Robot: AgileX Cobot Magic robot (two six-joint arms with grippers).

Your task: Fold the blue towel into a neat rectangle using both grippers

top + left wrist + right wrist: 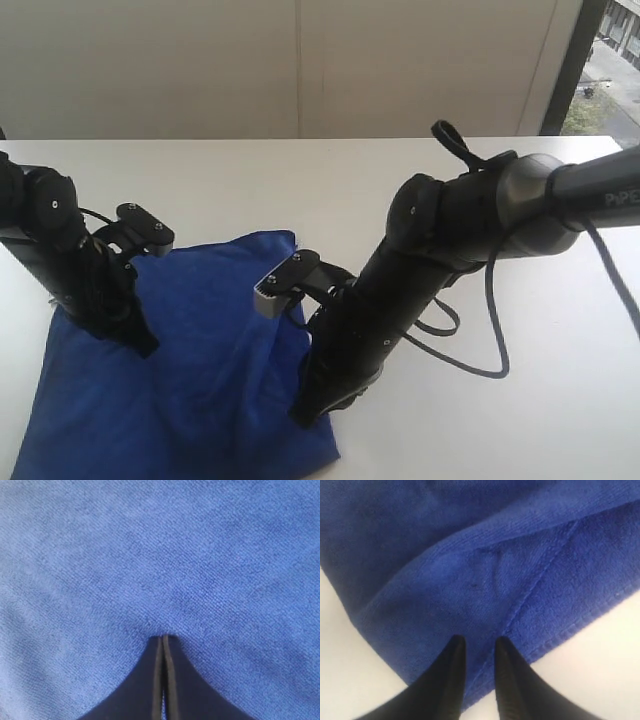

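Observation:
The blue towel (215,385) lies loosely folded and rumpled on the white table (300,180), at the near left. My left gripper (148,348) points down onto the towel's left part. In the left wrist view it (163,637) is shut, its tips pressed against the fuzzy blue cloth (150,555), which fills the view. My right gripper (303,415) stands on the towel's right side near its near corner. In the right wrist view it (479,640) is open a little, its fingers straddling a stitched hem of the towel (470,580) close to the edge, with nothing pinched.
Bare white table surrounds the towel at the back and right. The right arm's black cable (480,350) loops down onto the table to the right. A pale wall runs behind, with a window strip (610,60) at the far right.

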